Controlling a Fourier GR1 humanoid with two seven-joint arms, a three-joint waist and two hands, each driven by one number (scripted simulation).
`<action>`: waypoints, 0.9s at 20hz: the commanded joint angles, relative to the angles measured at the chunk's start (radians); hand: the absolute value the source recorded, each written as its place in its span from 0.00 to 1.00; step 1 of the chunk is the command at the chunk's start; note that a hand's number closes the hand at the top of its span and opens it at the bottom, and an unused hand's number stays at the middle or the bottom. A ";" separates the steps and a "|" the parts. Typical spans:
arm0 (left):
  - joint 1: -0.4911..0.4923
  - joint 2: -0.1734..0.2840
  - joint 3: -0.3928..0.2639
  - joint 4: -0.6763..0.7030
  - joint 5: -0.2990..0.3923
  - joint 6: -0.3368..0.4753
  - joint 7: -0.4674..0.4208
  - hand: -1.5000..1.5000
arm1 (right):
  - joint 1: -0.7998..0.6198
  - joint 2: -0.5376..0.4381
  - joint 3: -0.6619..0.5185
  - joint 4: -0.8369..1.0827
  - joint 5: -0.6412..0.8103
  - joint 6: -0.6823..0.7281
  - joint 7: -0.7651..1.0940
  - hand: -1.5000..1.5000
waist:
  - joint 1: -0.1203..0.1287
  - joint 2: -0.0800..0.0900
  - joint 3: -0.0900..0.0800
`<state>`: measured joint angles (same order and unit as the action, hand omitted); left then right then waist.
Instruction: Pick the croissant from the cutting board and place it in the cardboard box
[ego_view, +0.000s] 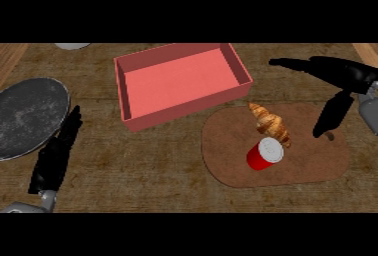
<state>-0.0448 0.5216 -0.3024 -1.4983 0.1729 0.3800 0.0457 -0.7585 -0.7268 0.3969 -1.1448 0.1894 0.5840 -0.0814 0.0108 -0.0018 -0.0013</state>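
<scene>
Brown cutting board (310, 165) carries a red can (263, 154) on its near half, with the croissant (270, 125) just beyond, untouched. Left of the board, the left hand (57, 150) rests with fingers straight; the right hand (341, 82) hovers spread above the board's far right edge, and the pink cardboard box (181, 82) sits beyond the board's far left

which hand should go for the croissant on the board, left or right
Right. The right hand is open above the cutting board's right side, close to the croissant. The left hand rests at the far left beside the dark round plate, with the box in between.
</scene>
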 joint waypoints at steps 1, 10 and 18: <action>0.021 0.006 0.037 0.029 0.011 -0.051 -0.036 0.50 | 0.010 0.069 0.042 -0.067 0.054 0.035 0.120 0.00 | -0.007 0.000 0.000; -0.009 -0.062 0.078 0.023 -0.062 -0.065 0.011 0.50 | 0.145 0.097 -0.039 -0.092 0.213 0.004 0.107 0.00 | -0.008 0.003 0.001; 0.030 -0.105 0.123 0.014 -0.116 -0.098 -0.010 0.50 | 0.183 0.195 -0.072 -0.140 0.323 0.043 0.179 0.00 | -0.006 0.001 0.001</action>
<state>-0.0214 0.4286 -0.2091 -1.4757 0.0806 0.2985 0.0325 -0.5926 -0.5863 0.3380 -1.2661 0.4562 0.6169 0.0654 0.0035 -0.0001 -0.0001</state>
